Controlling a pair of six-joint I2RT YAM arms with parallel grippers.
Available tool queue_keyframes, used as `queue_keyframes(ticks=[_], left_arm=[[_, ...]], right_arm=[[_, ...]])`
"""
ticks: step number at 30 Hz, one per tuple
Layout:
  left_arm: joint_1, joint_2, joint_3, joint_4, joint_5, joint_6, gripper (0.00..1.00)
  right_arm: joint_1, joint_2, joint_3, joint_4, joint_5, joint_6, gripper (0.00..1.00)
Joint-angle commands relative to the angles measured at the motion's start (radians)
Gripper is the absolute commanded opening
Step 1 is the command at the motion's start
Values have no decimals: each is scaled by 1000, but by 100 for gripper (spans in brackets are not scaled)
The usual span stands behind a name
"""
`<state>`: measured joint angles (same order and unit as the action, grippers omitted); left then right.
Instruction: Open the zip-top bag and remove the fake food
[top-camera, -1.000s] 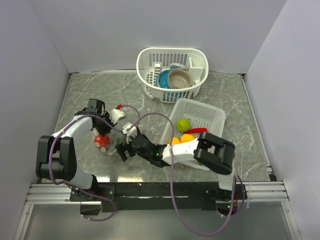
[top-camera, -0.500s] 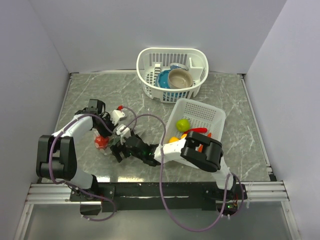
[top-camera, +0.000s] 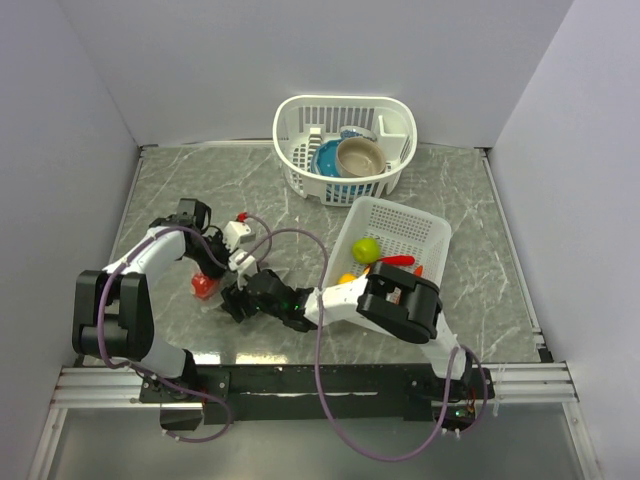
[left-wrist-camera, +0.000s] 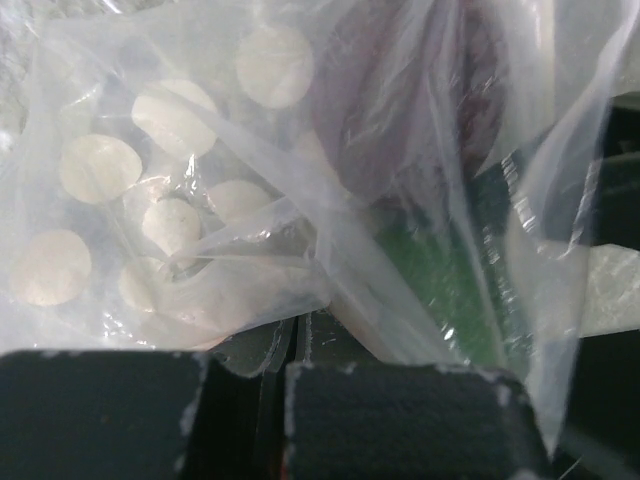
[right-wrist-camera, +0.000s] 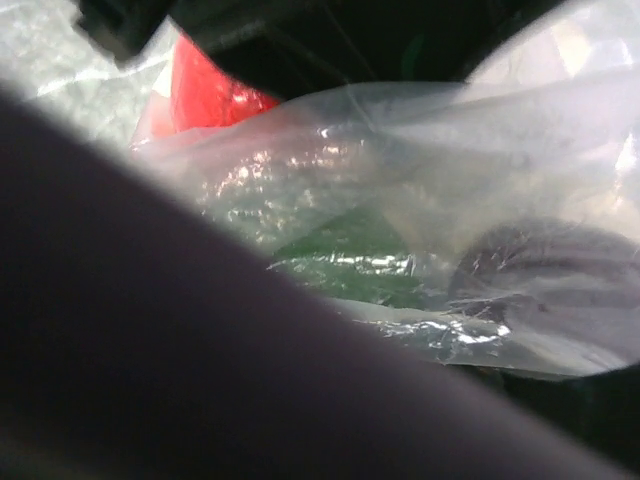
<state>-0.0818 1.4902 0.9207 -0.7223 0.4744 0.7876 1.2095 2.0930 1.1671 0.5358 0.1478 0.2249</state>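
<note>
Black foam pads of my left gripper (left-wrist-camera: 290, 400) were pressed together on a fold of the clear, white-dotted plastic zip-top bag (left-wrist-camera: 190, 190), presumably anchoring it while my right gripper (top-camera: 236, 300) reached for its mouth; whether that one had caught plastic I could not tell. The left wrist view showed this pinch; the right wrist view showed glossy red and green fake food (right-wrist-camera: 205, 85) inside. Only the overhead view placed the bag on the grey marbled table (top-camera: 160, 190), apart from the white lattice basket (top-camera: 408, 228).
</note>
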Motion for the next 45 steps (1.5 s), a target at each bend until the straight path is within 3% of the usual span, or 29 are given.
queue_keyframes(ticks=[1,4,10,18,28,32,45], left_arm=[[28,-25,67,-32,15,4,1],[80,-21,116,-23,-34,19,1],[146,-18,153,14,-120,27,1],[145,-83,138,-32,-68,6,1],[151,-140,44,66,-198,36,1],[152,-127,33,72,-206,36,1],[152,-146,30,43,-215,47,1]], right_arm=[[-10,-111,-87,-25,-17,34,44],[-7,-220,-188,-39,19,56,40],[-4,-450,-308,-143,116,79,42],[-1,-464,-270,-292,185,97,43],[1,-593,-250,-612,469,181,44],[2,-559,-190,-789,613,229,51],[9,-449,-167,-556,506,185,70]])
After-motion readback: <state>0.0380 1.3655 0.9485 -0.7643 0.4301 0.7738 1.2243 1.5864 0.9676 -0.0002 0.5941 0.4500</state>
